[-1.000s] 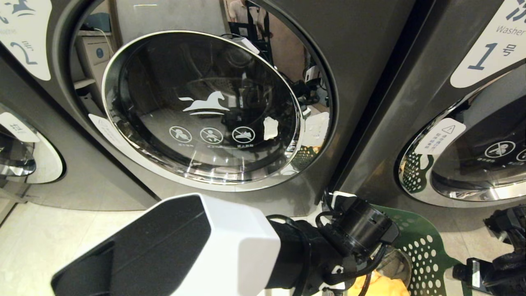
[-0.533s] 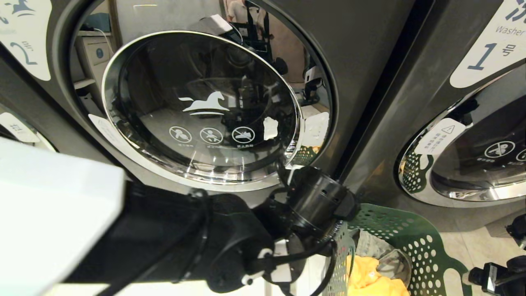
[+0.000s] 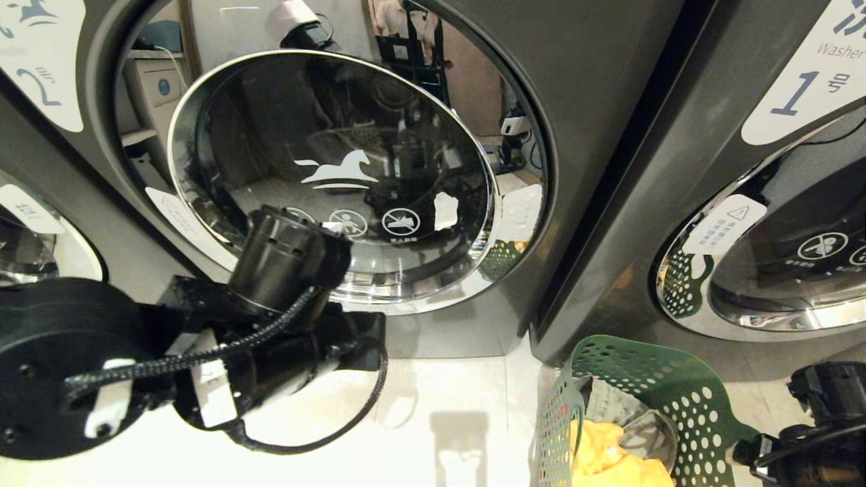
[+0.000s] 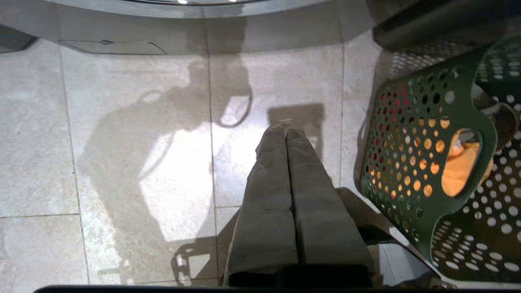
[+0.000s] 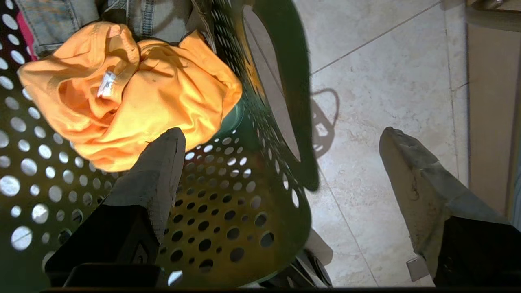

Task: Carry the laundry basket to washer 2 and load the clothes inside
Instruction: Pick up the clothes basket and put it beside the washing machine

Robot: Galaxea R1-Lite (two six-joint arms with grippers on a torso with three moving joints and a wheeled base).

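Pressed tight together and holding nothing, the left gripper [image 4: 287, 136] hangs over bare floor tile [image 4: 122, 162] just beside the laundry basket [image 3: 666, 399], on the side toward washer 2 [image 3: 338, 176]. On the basket's far side from that washer, the right gripper [image 5: 281, 140] stands spread wide and straddles the rim by the oval handle cut-out: one finger [image 5: 156, 162] is inside, near the yellow garment [image 5: 130, 89] though I cannot tell whether it touches the cloth, and the other is outside over the floor; it grips nothing. The basket sits on the floor against the fronts of the machines, at the seam between washer 2 and washer 1 [image 3: 798, 88], so the carrying part looks finished. All the clothes appear to be in the basket still: the yellow garment lies on top, the faded denim piece [image 5: 134, 16] sits beside it, and a sliver of the pink-red garment [image 5: 25, 38] shows at the basket wall. Washer 2's chrome-ringed glass door [image 3: 331, 179] looks closed, with the horse logo facing out and the drum sealed behind it. Judging from this, loading has not begun: the door has to be opened first, then each garment lifted out and put into the drum. The left arm, nearest the door, seems the likelier one for opening it.
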